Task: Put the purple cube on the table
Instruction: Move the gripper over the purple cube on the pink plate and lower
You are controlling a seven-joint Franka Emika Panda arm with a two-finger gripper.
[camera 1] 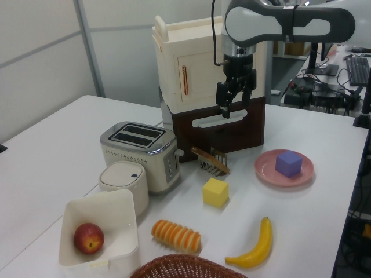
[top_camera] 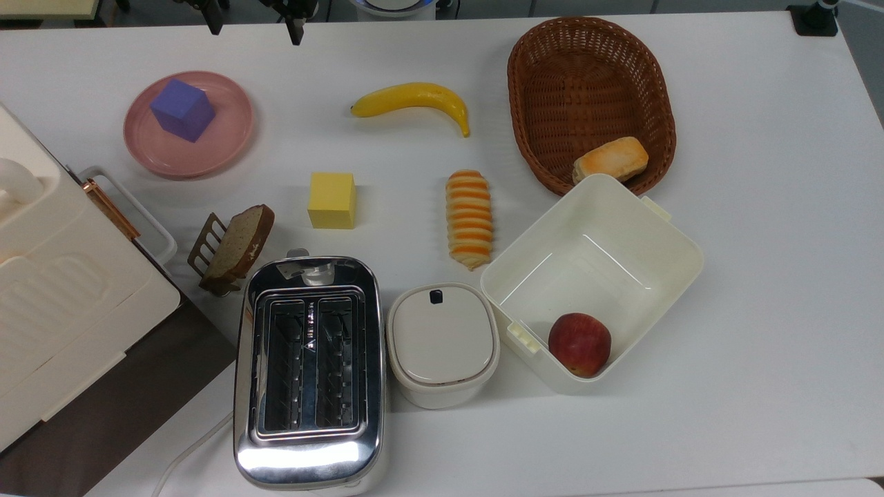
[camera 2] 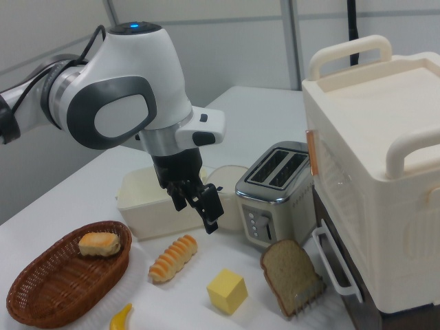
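The purple cube (top_camera: 182, 109) (camera 1: 288, 163) rests on a round pink plate (top_camera: 235, 131) (camera 1: 264, 168) at the top view's upper left. The plate stands on the white table (top_camera: 760, 207). My gripper (top_camera: 254, 24) (camera 1: 236, 103) (camera 2: 197, 214) hangs in the air, open, with nothing between its fingers. In the top view its two dark fingertips (top_camera: 295, 29) show at the upper edge, beyond and to the right of the plate. In the left view it is to the left of the cube and well above the table, in front of a cream cabinet.
A yellow cube (top_camera: 332, 200), a banana (top_camera: 414, 100) and a striped bread (top_camera: 469, 217) lie mid-table. A wicker basket (top_camera: 552, 69) holds a roll. A white box (top_camera: 663, 235) holds an apple (top_camera: 579, 344). A toaster (top_camera: 309, 373), lidded pot (top_camera: 442, 342), bread slice (top_camera: 238, 241) and cream cabinet (top_camera: 62, 290) stand nearby.
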